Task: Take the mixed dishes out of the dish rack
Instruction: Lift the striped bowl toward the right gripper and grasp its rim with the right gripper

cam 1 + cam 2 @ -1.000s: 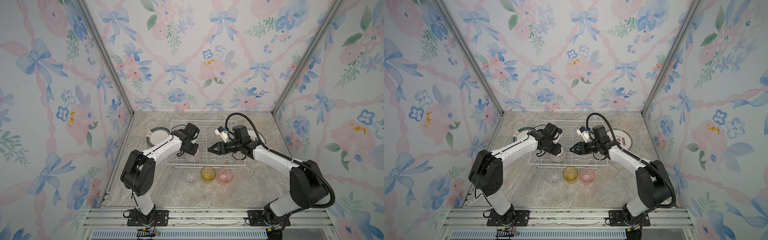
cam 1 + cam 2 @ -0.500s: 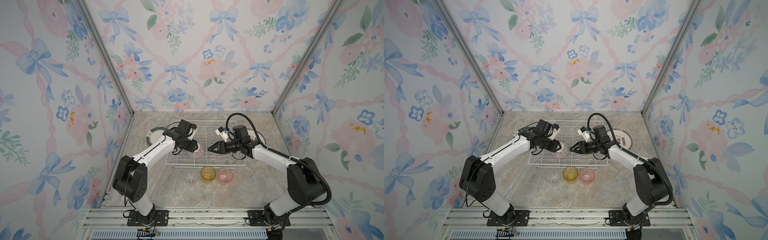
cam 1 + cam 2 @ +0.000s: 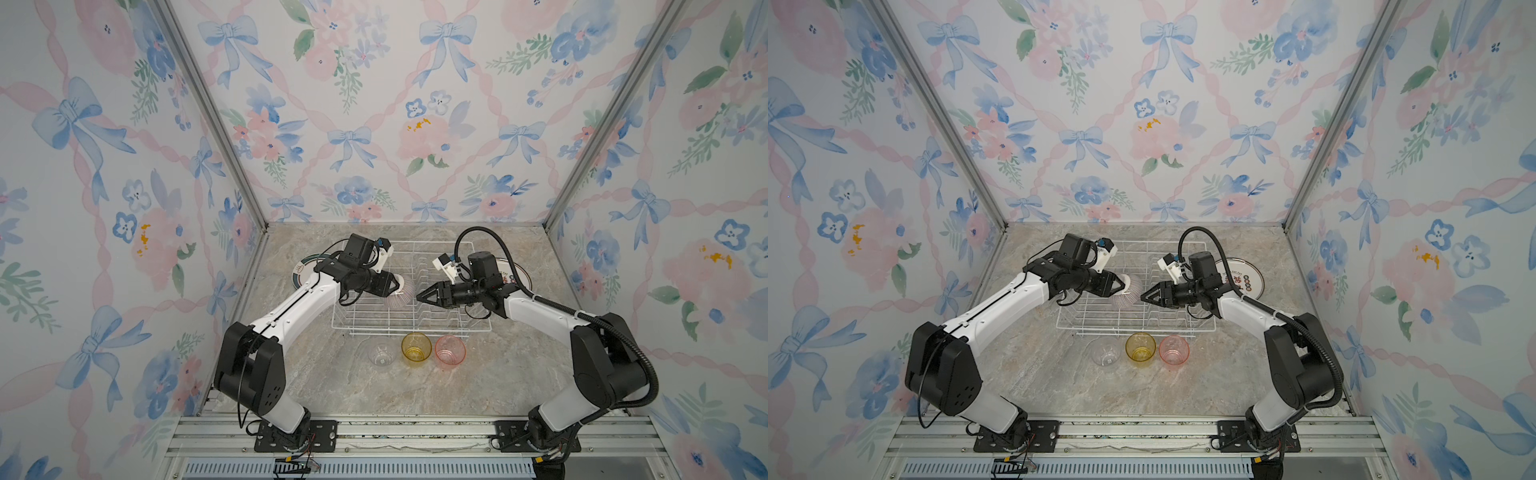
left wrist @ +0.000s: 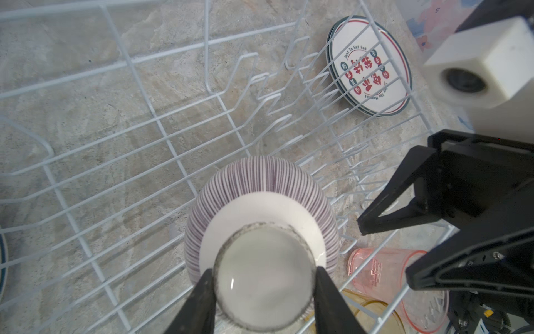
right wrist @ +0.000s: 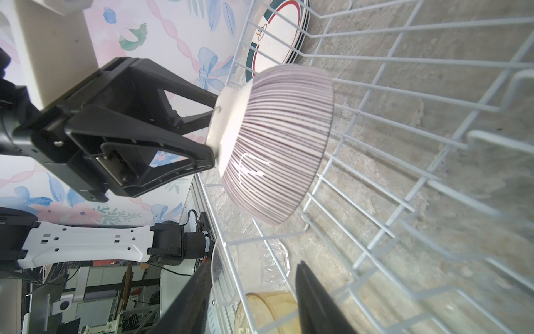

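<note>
My left gripper (image 3: pixel 397 286) (image 4: pixel 264 277) is shut on the foot ring of the small purple-striped bowl (image 3: pixel 402 293) (image 4: pixel 260 185) (image 5: pixel 277 138). It holds the bowl tilted, well above the floor of the white wire dish rack (image 3: pixel 415 330) (image 3: pixel 1138 330). Facing it from the right, my right gripper (image 3: pixel 419 293) (image 5: pixel 254 271) is open and empty, a short gap from the bowl. No other dish shows inside the rack.
A clear tumbler (image 3: pixel 381 353), a yellow tumbler (image 3: pixel 415 347) and a pink tumbler (image 3: pixel 450 350) stand on the table in front of the rack. Green-rimmed plates (image 3: pixel 305 270) lie left of the rack. Red-lettered plates (image 3: pixel 513 272) lie to its right.
The left arm has turned its wrist and lifted the bowl off the rack floor, tipping it toward the right gripper. The right arm has barely moved.
</note>
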`<state>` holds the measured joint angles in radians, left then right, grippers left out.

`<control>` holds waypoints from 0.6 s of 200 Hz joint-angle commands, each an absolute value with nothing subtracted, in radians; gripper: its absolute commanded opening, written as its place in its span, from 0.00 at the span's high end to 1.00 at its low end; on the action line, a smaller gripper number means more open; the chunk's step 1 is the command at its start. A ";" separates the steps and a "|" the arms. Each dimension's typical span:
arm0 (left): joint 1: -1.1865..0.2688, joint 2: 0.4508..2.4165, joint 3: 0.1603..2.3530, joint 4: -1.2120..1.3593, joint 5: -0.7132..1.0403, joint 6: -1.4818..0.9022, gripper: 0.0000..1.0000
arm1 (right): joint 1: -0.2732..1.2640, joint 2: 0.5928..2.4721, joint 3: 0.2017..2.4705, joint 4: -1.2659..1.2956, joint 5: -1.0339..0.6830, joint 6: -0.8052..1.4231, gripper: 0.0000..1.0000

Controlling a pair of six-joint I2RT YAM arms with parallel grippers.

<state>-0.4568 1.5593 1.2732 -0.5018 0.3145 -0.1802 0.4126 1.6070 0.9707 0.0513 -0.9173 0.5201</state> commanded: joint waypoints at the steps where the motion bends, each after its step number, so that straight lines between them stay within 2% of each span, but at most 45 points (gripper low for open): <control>1: -0.444 1.513 1.261 -0.430 0.387 -0.196 0.97 | 0.401 1.620 0.946 0.138 -0.958 0.565 0.50; 69: -0.430 1.494 1.248 -0.370 0.469 -0.219 0.97 | 0.387 1.611 0.875 0.459 -0.971 0.759 0.50; 120: -0.426 1.490 1.253 -0.338 0.502 -0.229 0.98 | 0.382 1.617 0.862 0.539 -0.978 0.808 0.51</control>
